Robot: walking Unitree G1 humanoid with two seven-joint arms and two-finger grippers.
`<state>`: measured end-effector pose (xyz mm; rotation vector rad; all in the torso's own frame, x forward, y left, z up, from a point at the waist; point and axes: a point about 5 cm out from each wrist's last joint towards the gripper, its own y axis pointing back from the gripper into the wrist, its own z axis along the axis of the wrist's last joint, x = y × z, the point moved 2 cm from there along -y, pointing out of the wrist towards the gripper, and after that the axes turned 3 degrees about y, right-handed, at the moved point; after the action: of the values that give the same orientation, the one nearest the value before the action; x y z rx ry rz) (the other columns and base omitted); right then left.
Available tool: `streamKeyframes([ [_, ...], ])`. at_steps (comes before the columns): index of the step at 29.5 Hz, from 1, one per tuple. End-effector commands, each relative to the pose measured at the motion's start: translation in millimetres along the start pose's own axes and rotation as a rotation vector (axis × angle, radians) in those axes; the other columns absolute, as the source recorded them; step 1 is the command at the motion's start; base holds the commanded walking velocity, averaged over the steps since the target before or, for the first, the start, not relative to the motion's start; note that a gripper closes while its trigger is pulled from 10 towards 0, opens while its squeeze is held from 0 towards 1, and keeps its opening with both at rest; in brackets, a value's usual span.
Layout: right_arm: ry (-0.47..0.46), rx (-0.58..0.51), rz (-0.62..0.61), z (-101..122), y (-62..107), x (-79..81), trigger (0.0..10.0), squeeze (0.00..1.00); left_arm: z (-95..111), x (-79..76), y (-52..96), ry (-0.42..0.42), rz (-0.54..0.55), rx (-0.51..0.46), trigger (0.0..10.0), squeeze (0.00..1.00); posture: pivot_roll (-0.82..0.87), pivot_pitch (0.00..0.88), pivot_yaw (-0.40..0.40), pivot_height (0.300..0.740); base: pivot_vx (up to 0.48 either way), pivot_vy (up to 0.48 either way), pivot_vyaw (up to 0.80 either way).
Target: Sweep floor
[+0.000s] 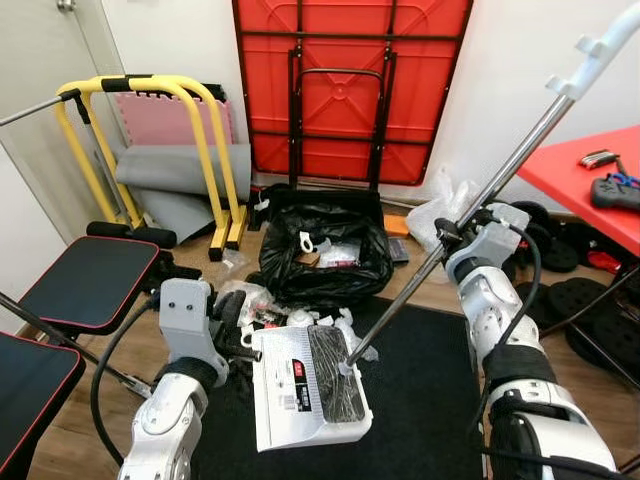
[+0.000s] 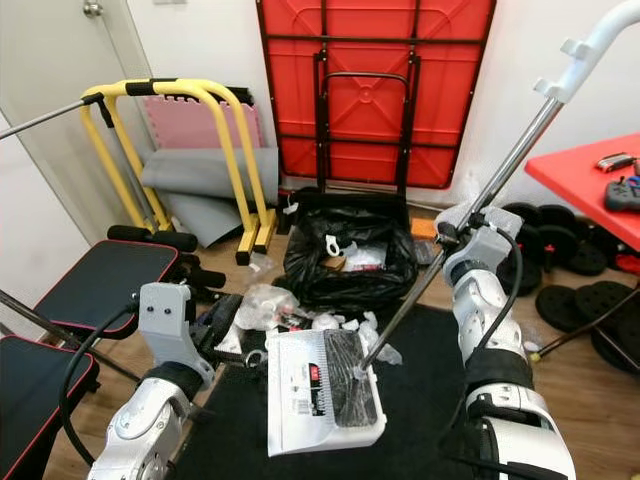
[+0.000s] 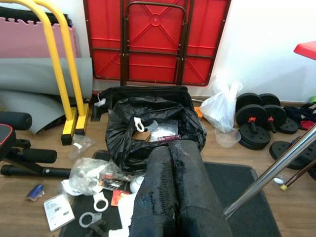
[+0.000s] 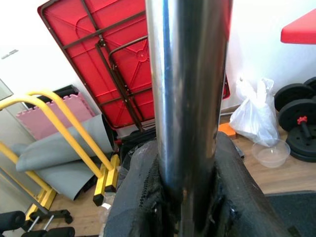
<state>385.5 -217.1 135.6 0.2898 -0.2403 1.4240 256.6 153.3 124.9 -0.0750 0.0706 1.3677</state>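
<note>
Wooden floor (image 1: 90,420) ahead carries one black mat (image 1: 430,370), with one open black trash bag (image 1: 325,250) at 12 o'clock and scattered litter (image 1: 255,300) at 11. My right gripper (image 1: 447,238) has its two fingers clamped on one metal broom pole (image 1: 500,175), whose black brush head (image 1: 335,372) rests inside one white dustpan (image 1: 290,385). My left gripper (image 3: 175,197) shows its two fingers pressed together beside the dustpan.
</note>
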Motion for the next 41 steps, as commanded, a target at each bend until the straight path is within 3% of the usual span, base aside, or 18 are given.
streamKeyframes([
  [1, -0.036, -0.066, 0.025, 17, -1.9, 9.1, 10.0, 0.0, 3, 3.5, 0.6, -0.013, 0.036, -0.014, 10.0, 0.0, -0.11, 0.0, -0.022, 0.74, 0.322, 0.0, -0.8],
  [13, -0.076, -0.085, 0.034, 22, 0.5, 14.2, 10.0, 0.0, 4, 1.0, 1.9, -0.013, 0.015, -0.013, 10.0, 0.0, -0.1, 0.0, -0.017, 0.74, 0.324, 0.0, -0.27],
  [41, -0.122, -0.129, 0.094, 39, 2.5, 25.4, 10.0, 0.0, 6, -2.8, 2.0, -0.009, 0.006, -0.016, 10.0, 0.0, -0.11, 0.001, -0.018, 0.74, 0.348, 0.0, 0.0],
])
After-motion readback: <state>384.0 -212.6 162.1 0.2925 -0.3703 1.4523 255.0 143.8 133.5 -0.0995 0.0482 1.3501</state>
